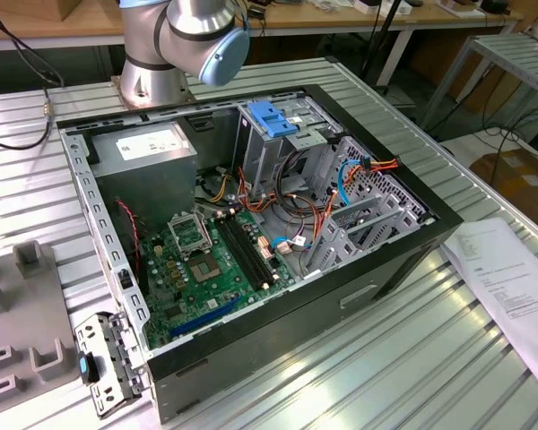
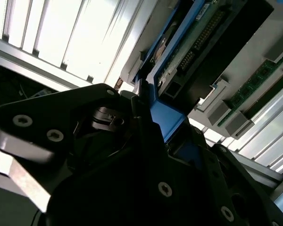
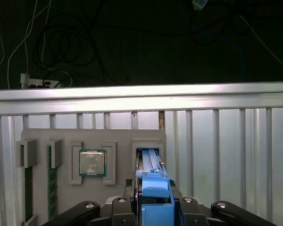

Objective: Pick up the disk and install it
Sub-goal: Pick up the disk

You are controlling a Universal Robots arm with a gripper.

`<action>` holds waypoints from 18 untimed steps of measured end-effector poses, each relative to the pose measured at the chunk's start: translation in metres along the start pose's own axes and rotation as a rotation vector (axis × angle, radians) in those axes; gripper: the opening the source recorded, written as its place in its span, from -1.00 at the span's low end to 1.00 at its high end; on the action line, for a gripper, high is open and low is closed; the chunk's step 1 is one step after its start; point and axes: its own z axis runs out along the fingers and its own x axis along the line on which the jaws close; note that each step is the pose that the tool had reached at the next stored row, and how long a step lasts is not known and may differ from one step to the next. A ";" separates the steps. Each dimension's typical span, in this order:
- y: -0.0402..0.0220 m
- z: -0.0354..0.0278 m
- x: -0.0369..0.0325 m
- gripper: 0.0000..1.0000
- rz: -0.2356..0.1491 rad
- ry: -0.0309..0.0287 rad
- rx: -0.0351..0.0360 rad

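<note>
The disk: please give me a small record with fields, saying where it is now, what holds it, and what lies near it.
disk: on edge in a slot of the grey holder tray, blue end tab toward the gripper
gripper: closed on the disk's blue tab, one finger on each side
neighbour in tray: processor chip, flat in its own recess, apart from the disk
computer case: open, board exposed
installed: not yet

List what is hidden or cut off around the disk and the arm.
- First wrist view: the disk sits edge-on in the grey holder; its faces are hidden.
- Second wrist view: the gripper covers the disk's near end.
- Exterior view: the top edge cuts off the arm.
</note>
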 end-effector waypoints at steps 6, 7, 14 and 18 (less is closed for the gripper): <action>0.0000 0.0000 0.0003 -0.25 -0.022 -0.0004 0.0000; 0.0000 0.0000 0.0003 -0.25 -0.022 -0.0003 0.0000; -0.0001 -0.0081 0.0003 -0.25 -0.022 -0.0003 0.0000; -0.0005 -0.0289 0.0003 -0.25 -0.022 -0.0002 0.0000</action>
